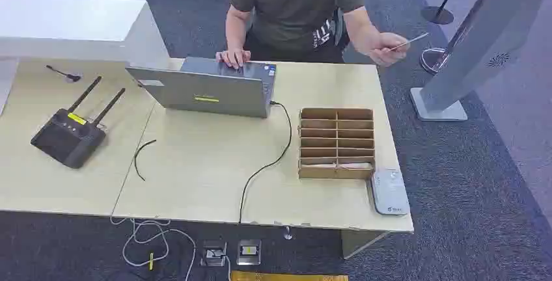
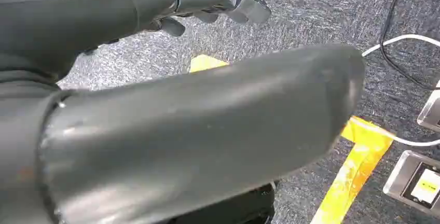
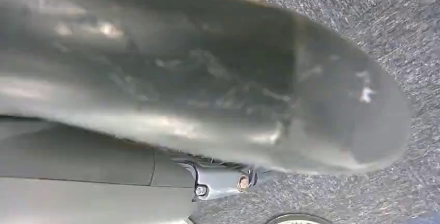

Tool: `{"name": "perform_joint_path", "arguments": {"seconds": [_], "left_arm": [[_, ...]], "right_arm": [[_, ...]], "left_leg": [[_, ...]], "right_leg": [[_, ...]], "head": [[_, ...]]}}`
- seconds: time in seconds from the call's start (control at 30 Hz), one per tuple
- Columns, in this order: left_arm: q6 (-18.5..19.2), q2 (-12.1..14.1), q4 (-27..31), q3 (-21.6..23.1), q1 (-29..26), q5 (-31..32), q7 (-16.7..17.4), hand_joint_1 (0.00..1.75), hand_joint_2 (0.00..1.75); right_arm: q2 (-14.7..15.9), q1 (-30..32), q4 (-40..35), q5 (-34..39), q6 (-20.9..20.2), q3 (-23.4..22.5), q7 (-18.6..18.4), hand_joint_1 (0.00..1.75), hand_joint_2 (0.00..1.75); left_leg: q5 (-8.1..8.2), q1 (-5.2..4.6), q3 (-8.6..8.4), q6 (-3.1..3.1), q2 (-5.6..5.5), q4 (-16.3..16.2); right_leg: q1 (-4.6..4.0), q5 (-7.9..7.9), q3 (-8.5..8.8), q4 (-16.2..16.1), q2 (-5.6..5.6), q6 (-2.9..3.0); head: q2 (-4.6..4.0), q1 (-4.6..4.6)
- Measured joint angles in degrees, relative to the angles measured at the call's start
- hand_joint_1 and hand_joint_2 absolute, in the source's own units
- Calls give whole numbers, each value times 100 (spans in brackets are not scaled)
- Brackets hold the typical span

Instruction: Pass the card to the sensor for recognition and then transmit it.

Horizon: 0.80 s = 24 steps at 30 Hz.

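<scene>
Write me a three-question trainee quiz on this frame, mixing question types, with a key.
1. True or false: the thin pale card lies in the brown cardboard slotted organiser.
2. What joins the grey open laptop to the beige table's front edge?
A. yellow tape
B. a black cable
C. a white cord
3. Fill in: the small white sensor box lies near the table's front ____ corner, seen from the head view.

Key:
1. False; a person's hand holds it beyond the table.
2. B
3. right

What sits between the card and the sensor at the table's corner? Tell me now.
The person's hand holds the card beyond the table's far edge. The cardboard organizer sits beside that path to the sensor; nothing visibly blocks it.
</scene>
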<state>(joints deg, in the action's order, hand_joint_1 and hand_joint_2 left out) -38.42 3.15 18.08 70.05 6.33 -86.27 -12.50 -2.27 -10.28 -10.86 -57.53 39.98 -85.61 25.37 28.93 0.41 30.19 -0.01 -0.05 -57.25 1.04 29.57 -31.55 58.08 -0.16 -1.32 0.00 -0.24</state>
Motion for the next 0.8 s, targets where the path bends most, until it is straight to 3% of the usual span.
{"name": "perform_joint_path", "arguments": {"seconds": [0.27,0.4,0.43,0.47,0.53,0.6,0.63,0.7,0.8], "left_arm": [[-61,-18,-2,-2,-1,0,7,0,0],[-68,-18,-4,-28,-6,0,-33,0,0],[-66,-20,-4,-35,-5,0,-76,0,0],[-66,-20,-2,-44,-2,0,-113,0,0],[-66,-24,-4,-57,-1,0,-146,0,0],[-66,-24,-4,-61,-5,0,-194,0,0],[-66,-24,-4,-61,-16,0,-223,0,0],[-66,-24,-7,-61,-27,0,-240,0,0],[-92,-26,-7,-63,-3,0,-238,0,0]], "right_arm": [[197,-24,9,877,0,0,547,0,0],[505,-135,0,1378,-31,4,1166,0,0],[584,-180,-71,1577,-239,7,1068,0,0],[577,-202,-233,1743,-502,24,750,0,0],[482,-111,-997,2115,-835,177,-288,0,0],[338,242,-1746,2594,-692,609,-1209,0,0],[337,429,-2279,2890,-430,818,-1702,0,0],[422,789,-3009,2988,-126,1319,-2184,0,0],[509,1110,-4437,2822,15,2014,-2509,0,0]], "left_leg": [[0,-2,0,0,0,0],[0,-7,0,0,0,-1],[0,-8,-1,1,0,-1],[0,-7,-4,1,0,-4],[1,-10,-12,4,-10,-6],[9,-24,-13,15,-35,-7],[9,-25,-11,16,-33,-4],[18,-25,1,14,2,0],[30,-27,-7,22,46,1]], "right_leg": [[2,0,0,0,0,0],[7,-2,-1,0,1,-3],[8,-4,-1,-1,1,-6],[7,-5,0,-5,0,-7],[8,-3,5,-7,-10,-8],[25,8,18,-8,-39,-12],[25,9,17,-7,-37,-14],[27,8,15,-3,2,-14],[29,3,14,-2,48,-22]], "head": [[0,0],[0,0],[0,-2],[0,2],[0,2],[0,11],[0,-22],[0,-15],[0,-13]]}}
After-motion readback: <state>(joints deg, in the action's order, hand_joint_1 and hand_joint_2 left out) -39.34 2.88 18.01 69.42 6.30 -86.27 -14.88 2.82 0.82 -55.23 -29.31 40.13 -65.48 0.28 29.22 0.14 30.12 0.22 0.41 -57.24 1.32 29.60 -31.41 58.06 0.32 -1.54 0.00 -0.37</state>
